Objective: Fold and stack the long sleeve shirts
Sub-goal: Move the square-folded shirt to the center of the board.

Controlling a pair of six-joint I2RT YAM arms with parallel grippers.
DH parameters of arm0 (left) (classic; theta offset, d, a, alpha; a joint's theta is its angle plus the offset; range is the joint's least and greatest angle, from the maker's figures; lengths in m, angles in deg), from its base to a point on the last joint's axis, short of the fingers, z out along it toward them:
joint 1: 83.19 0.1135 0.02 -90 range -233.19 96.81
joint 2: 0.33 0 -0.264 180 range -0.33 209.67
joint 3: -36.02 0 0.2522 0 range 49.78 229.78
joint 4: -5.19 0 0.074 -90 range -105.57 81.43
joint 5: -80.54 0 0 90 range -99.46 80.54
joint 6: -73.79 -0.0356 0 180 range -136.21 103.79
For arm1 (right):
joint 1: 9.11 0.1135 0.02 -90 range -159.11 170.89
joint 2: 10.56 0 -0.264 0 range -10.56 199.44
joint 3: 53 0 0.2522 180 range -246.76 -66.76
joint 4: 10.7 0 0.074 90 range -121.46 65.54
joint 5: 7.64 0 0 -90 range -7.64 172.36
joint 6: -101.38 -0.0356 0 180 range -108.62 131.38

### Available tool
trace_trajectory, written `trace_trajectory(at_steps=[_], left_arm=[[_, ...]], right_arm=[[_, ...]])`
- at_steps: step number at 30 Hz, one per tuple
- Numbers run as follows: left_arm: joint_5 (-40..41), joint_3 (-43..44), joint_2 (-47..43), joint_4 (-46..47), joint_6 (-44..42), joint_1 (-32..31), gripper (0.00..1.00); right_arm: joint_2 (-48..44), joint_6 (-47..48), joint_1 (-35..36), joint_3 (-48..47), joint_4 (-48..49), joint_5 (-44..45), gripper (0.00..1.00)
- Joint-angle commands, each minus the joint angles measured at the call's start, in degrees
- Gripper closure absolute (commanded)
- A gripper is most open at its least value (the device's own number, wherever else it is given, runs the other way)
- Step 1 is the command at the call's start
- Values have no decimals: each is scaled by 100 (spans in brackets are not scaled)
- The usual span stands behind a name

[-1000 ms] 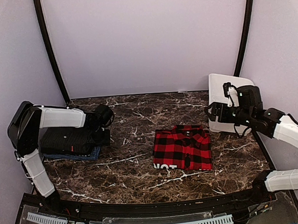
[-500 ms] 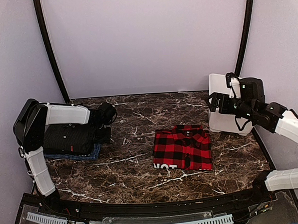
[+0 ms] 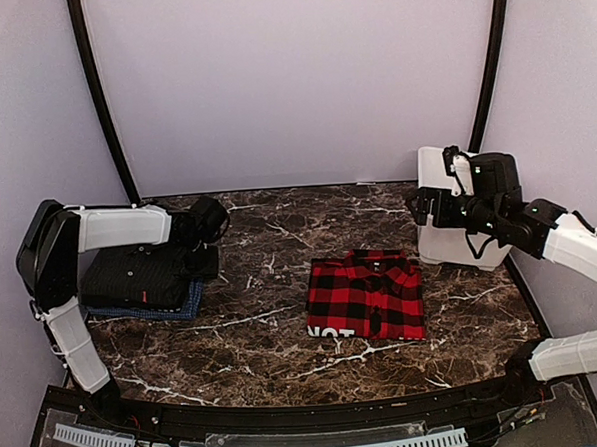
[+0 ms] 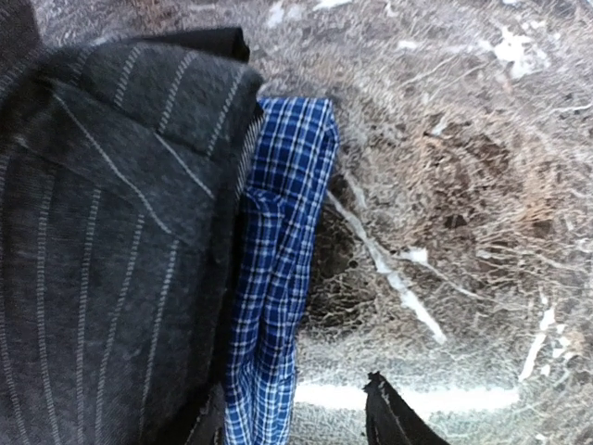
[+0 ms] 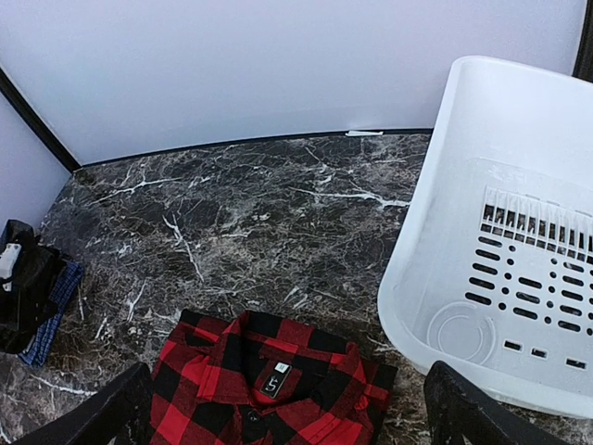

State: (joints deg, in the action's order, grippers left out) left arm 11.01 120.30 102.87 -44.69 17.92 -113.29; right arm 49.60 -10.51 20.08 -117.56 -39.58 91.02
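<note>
A dark marble table (image 3: pixel 274 335) lies under both grippers. A white perforated plastic basket (image 5: pixel 519 185) stands tipped up just beside the right gripper (image 3: pixel 423 209), on its outer side. A folded red-and-black checked cloth shirt (image 3: pixel 368 300) lies flat below that gripper, apart from its fingers (image 5: pixel 111 413), which are spread wide with nothing between them. A folded black pinstriped shirt (image 3: pixel 131 277) with a small red tag lies on a blue checked shirt (image 4: pixel 278 278). The left gripper (image 3: pixel 202 257) hovers low at the inner edge of this stack. Both fingertips show (image 4: pixel 389 422), apart, so it grips nothing.
</note>
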Motion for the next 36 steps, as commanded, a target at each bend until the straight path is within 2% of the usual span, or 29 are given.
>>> trace_trajectory(at_steps=[1, 5, 12, 19, 21, 29, 36], left_arm=[[125, 101, 312, -158, 35, 54, 51], [413, 219, 680, -286, 72, 65, 55], [696, 112, 776, -375, 212, 66, 64], [499, 94, 795, -174, 9, 54, 95], [374, 134, 743, -90, -97, 15, 100], [-133, 691, 822, -137, 43, -430, 100], [-528, 1392, 1305, -212, 404, -921, 100]], right_arm=[[13, 84, -19, -197, 65, -71, 1], [-28, 65, -19, -169, 1, -81, 1], [-110, -39, -19, -54, -22, -202, 1], [-123, -45, -23, -113, -53, -201, 1], [-108, -28, -20, -122, -53, -270, 1], [89, 9, -19, -148, -180, -401, 1], [282, 122, -23, -51, -156, -192, 1]])
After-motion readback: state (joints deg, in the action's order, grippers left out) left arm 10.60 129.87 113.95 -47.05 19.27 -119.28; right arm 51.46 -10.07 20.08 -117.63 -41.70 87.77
